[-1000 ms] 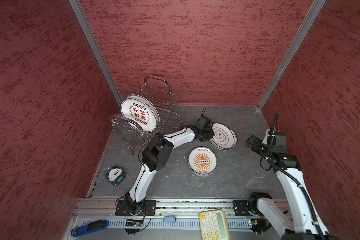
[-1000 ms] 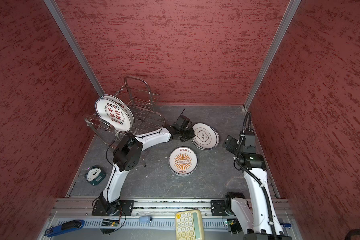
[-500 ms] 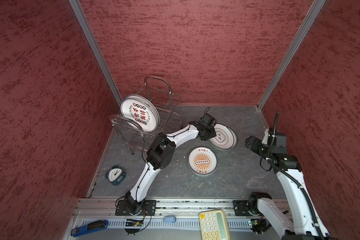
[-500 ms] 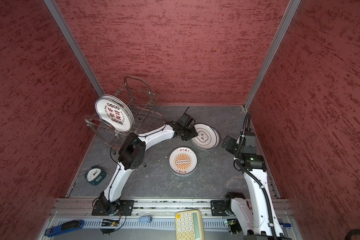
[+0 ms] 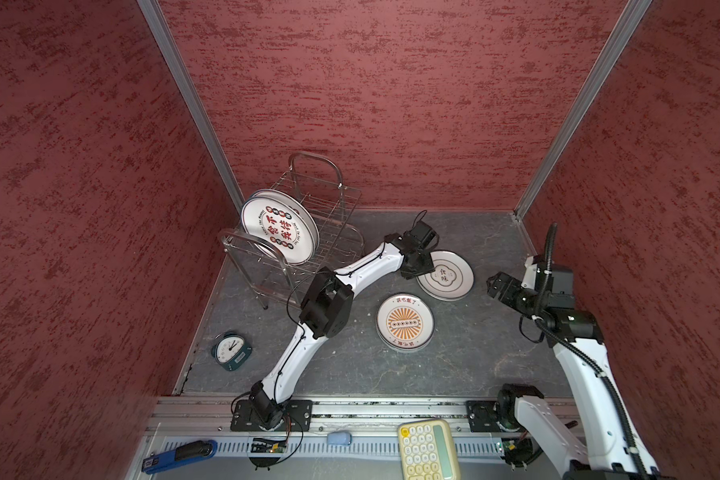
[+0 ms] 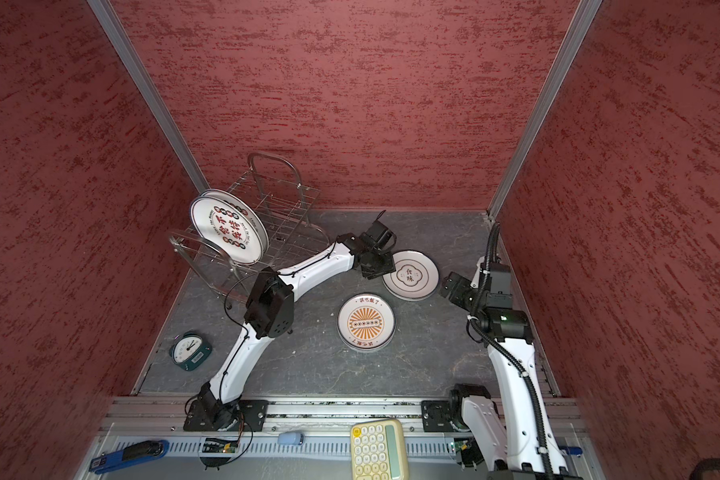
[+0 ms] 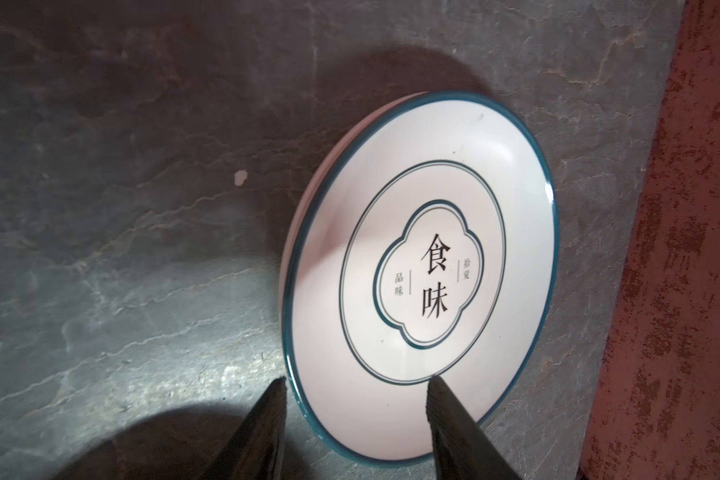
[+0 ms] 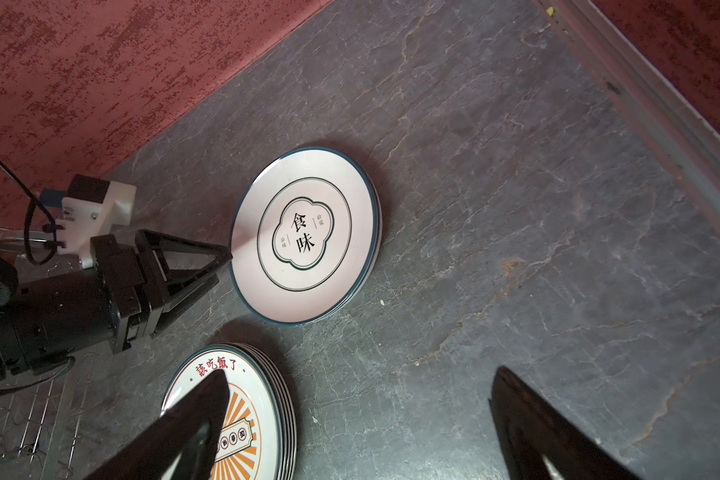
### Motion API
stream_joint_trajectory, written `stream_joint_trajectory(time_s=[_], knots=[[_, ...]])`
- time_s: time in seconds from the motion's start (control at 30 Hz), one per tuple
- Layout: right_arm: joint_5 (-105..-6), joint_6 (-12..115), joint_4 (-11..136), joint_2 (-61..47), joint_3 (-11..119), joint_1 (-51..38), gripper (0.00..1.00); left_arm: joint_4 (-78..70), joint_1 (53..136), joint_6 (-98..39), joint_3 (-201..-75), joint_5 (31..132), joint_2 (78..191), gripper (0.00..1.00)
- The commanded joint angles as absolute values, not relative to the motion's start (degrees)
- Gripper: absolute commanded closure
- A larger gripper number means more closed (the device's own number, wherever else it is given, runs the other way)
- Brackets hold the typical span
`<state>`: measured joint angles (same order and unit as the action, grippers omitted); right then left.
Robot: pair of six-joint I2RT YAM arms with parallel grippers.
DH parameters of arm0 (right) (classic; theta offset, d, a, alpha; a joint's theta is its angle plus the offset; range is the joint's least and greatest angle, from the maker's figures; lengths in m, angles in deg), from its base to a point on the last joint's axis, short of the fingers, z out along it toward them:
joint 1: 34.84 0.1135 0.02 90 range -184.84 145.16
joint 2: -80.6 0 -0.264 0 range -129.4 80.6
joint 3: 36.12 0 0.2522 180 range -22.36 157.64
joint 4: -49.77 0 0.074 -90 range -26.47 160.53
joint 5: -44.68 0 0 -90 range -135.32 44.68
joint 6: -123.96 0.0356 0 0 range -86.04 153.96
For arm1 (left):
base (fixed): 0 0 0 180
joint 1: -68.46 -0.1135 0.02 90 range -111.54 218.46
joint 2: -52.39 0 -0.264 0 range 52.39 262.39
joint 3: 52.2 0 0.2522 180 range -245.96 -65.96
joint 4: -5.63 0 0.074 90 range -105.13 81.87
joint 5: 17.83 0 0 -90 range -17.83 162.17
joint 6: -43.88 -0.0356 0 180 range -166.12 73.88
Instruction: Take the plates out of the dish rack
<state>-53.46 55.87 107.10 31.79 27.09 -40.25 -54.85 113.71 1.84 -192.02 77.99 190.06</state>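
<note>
You are seeing only the tips of the left gripper [image 7: 358, 379] in its wrist view; the frame edge is cutting off the rest. In both top views it is covering part of the teal plate [image 5: 452, 276], so you are not seeing whether they touch. A right gripper [image 8: 360, 370] finger [image 8: 175, 428] is hiding part of the sunburst stack [image 8: 272, 415], which the edge is also cropping. In the rack [image 5: 331, 203], the red plate [image 5: 279, 230] is masking whatever is standing behind it.
</note>
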Motion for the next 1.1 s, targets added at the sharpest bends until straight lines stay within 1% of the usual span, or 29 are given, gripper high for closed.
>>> stream_joint_trajectory(time_s=[0.0,0.07,0.23,0.33,0.43,0.5,0.57,0.6,0.77,0.97,1.07], knots=[[-55.1,54.6,107.0,31.8,27.6,-40.5,0.01,-58.0,114.6,-0.3,-194.0,77.4,193.0,0.41],[-56.3,54.1,106.9,31.5,27.9,-40.5,0.01,-58.1,114.7,-0.5,-194.5,77.4,193.1,0.38],[-64.5,52.4,103.2,31.0,29.4,-40.4,0.01,-59.5,114.5,-2.1,-192.8,74.9,189.9,0.35],[-66.5,51.1,103.2,28.2,34.5,-40.2,0.01,-58.5,114.7,-3.3,-186.5,71.0,183.5,0.25],[-66.6,50.0,103.3,24.0,42.6,-37.3,0.01,-56.6,114.3,-3.6,-178.4,68.9,176.1,0.23],[-63.8,49.0,104.4,19.9,49.1,-32.0,0.01,-55.5,114.1,-3.5,-172.5,68.2,171.2,0.19],[-56.9,47.3,106.1,14.7,57.1,-22.9,0.01,-54.3,114.1,-3.3,-166.3,66.8,166.0,0.16],[-55.1,46.7,106.3,12.3,60.6,-19.6,0.01,-53.9,114.1,-3.0,-163.3,66.3,163.7,0.15],[-52.4,44.4,104.2,0.4,76.6,-7.2,0.01,-51.6,114.2,-0.4,-147.3,64.5,151.4,0.10],[-55.2,39.9,98.2,-8.8,87.0,2.3,0.03,-50.6,114.7,3.9,-132.7,63.4,140.3,0.08],[-54.5,37.7,97.4,-13.0,92.0,7.2,0.03,-50.8,114.9,5.9,-128.0,63.3,136.7,0.08]])
